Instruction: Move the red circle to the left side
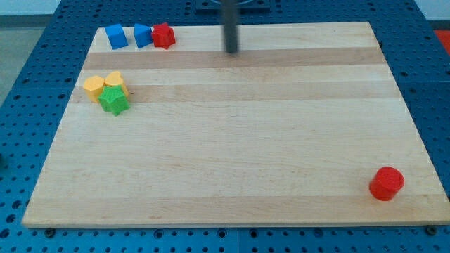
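Note:
The red circle (387,183) is a round red block near the bottom right corner of the wooden board (232,140). My tip (231,51) is at the view's top, a little right of the middle, far up and to the left of the red circle. It touches no block.
At the top left stand two blue blocks (117,36) (143,35) and a red block (163,35) in a row. Lower at the left edge, two yellow blocks (94,88) (113,79) and a green star-shaped block (113,101) sit clustered together.

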Robot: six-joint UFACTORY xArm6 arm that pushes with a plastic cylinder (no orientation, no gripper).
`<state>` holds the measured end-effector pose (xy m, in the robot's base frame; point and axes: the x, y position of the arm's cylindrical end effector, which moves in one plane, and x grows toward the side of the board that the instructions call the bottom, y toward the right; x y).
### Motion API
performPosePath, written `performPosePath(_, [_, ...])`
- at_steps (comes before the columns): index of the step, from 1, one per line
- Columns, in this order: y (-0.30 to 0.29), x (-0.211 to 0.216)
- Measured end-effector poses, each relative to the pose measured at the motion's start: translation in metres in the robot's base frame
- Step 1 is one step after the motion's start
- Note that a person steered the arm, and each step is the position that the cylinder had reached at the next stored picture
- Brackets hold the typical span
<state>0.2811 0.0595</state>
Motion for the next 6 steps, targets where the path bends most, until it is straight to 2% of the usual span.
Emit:
performPosePath(2, [0.226,0.154])
performPosePath(3, [0.284,0.238])
performPosePath(4, [0.271,0.316])
performPosePath(5, [0.148,0.307])
performPosePath(6, [0.058,0.232])
